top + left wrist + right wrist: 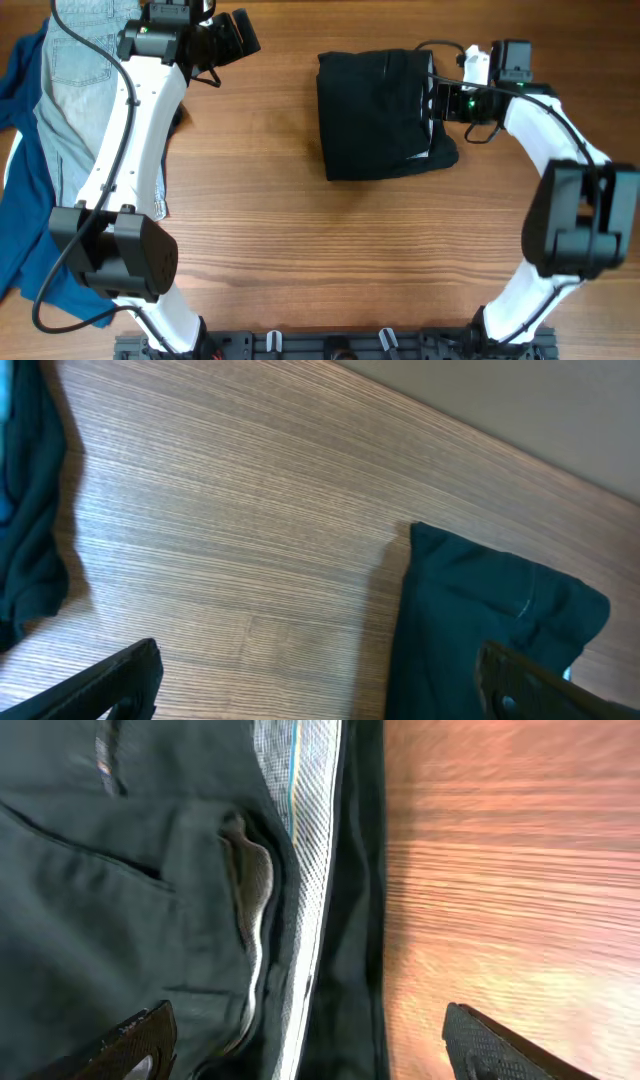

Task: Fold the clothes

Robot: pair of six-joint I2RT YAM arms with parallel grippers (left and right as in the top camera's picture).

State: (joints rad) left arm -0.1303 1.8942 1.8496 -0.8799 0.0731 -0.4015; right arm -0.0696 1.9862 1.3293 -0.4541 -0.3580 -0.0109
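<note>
The right gripper (315, 1045) stands wide open and grips nothing. The long side edge of the black shorts (380, 115) runs between its jaws. One finger (130, 1040) hangs over the cloth and the other over bare wood of the table (500, 870). Whether a finger touches the cloth, I cannot tell. On the wood side of these jaws the table is free and smooth, with fine straight grain.

Near the cloth-side finger the shorts show a pocket opening and a seam. A strip of pale grey lining (300, 810), finely woven, lies along the edge under a fold of the matte black fabric. From above, the shorts are a compact folded block, almost square, with a slightly bulging corner next to the right gripper.

The left gripper (320, 690) is also open and empty, hanging over bare wood. Just beside one of its fingers (530, 680) a soft, rounded corner of the shorts comes in. On the side of the other finger a dark cloth (30, 530) lies well apart. Between and ahead of these jaws the wood runs free up to the far table edge. Behind this gripper, under the arm, lies light-blue denim (80, 70) with stitched seams, partly over a deep blue cloth (20, 210).
</note>
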